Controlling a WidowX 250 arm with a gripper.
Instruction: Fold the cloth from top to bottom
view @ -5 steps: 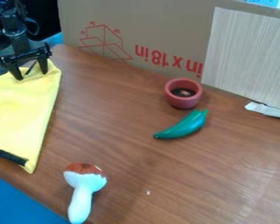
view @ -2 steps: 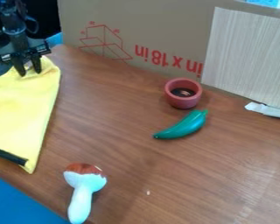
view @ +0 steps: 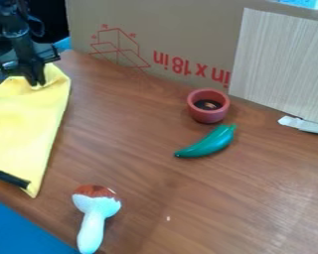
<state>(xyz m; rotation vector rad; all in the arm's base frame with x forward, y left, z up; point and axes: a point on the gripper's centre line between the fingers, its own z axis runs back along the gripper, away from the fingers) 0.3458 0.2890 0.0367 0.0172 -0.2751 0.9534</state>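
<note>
One yellow cloth [view: 26, 119], mostly below the claw [view: 38, 85], top end pinched in its grip

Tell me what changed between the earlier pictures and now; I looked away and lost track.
The pincer has closed: its fingers, spread wide at first, have come together on the far end of the yellow cloth, gathering it a little there. The red bowl, green pepper and brown-topped white toy stayed put.

A red bowl [view: 208, 113], green pepper [view: 209, 144] and seemingly a toy mushroom [view: 95, 214] lie apart.
</note>
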